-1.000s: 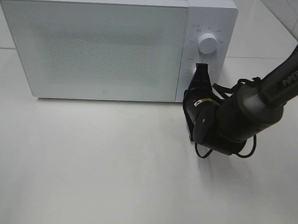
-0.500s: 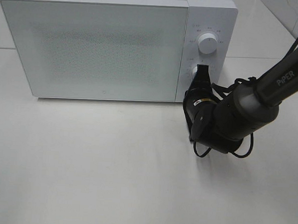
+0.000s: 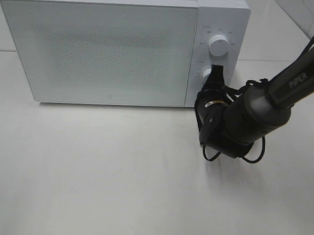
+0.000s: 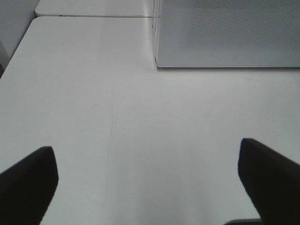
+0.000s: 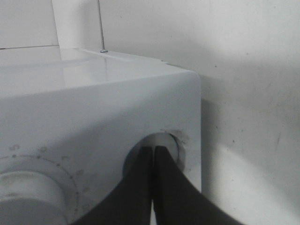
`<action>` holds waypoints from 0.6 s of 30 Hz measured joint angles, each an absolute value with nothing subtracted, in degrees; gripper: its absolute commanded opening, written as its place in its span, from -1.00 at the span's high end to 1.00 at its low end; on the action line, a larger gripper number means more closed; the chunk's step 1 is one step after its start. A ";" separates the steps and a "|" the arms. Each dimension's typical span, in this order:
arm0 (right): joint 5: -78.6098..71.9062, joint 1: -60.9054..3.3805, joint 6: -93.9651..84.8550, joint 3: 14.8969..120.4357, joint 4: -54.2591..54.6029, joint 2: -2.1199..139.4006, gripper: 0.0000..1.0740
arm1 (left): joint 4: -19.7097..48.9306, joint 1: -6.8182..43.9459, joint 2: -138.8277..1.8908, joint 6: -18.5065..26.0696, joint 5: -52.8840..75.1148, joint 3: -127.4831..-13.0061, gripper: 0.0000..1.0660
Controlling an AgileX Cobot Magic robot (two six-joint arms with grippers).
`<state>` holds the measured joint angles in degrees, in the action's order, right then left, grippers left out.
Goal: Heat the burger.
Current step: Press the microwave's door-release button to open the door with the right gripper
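One black right claw pinched together at round white knob (glossy microwave); left claw apart.

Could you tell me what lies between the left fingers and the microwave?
Just bare table from the fingers to the microwave, per the left wrist view.

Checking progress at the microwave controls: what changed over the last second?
The shut right tool, tip at the lower knob of the microwave, edged slightly right in the high view, uncovering more of that knob; its arm swung a little with it. Nothing was gripped or let go. The microwave stays closed, the upper knob looks unmoved, and the left tool stays open above the table.
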<state>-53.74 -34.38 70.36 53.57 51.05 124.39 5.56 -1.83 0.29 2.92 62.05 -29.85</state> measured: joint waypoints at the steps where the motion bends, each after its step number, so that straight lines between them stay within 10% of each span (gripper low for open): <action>1: -53.86 -34.49 70.36 54.26 51.80 125.08 1.00 | 5.56 -1.83 0.29 2.92 62.05 -29.85 -0.86; 18: -54.14 -35.41 68.75 58.27 58.04 127.37 1.00 | 5.56 -1.83 0.29 2.92 62.05 -29.85 -0.86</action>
<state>-54.14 -35.41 68.75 58.27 58.04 127.37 5.56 -1.83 0.29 2.92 62.05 -29.85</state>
